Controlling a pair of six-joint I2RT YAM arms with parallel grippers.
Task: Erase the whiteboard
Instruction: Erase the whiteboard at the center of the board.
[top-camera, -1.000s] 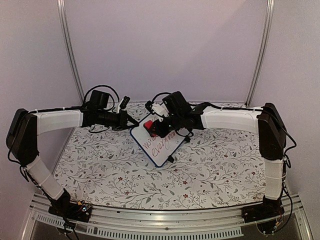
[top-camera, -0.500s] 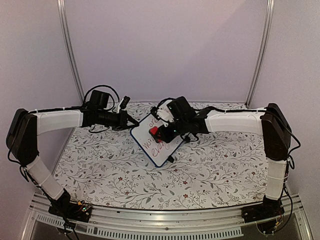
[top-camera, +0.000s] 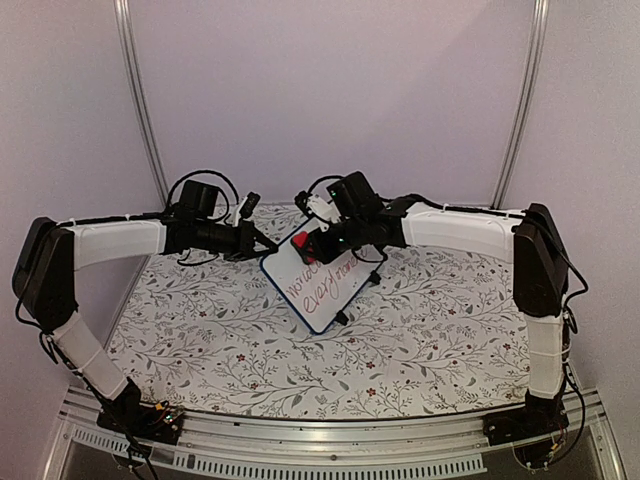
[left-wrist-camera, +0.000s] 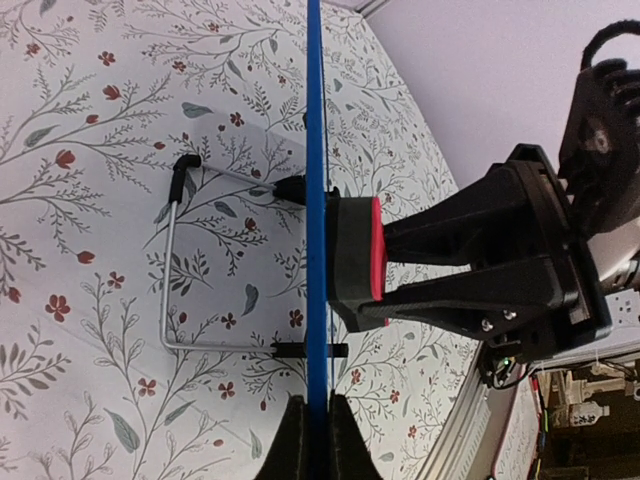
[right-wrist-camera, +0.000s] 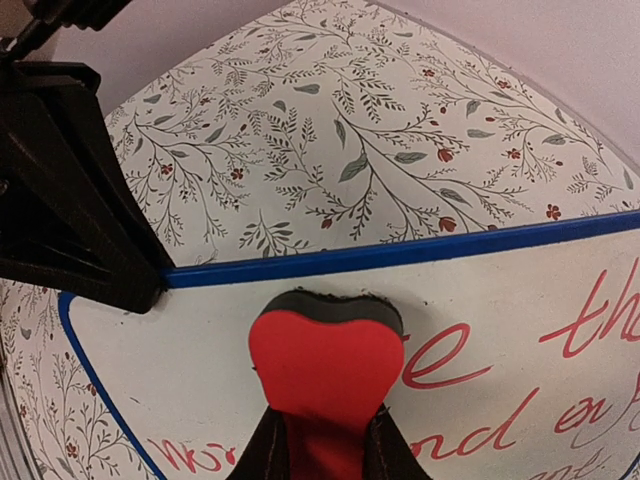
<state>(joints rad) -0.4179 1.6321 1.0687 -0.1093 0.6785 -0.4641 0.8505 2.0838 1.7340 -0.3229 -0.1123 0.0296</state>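
The whiteboard (top-camera: 325, 292) stands propped on its wire stand (left-wrist-camera: 170, 260) in the middle of the flowery surface (top-camera: 420, 340). The left jaws are shut tight on its blue edge, near a corner. The right jaws pinch the red eraser (right-wrist-camera: 325, 362) and press it flat on the board (close to that same corner). The red writing (right-wrist-camera: 470, 425) runs along the board's long side, away from the eraser, so the right arm should wipe that way.

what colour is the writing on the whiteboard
The writing on the whiteboard is red; the right wrist view shows it best.
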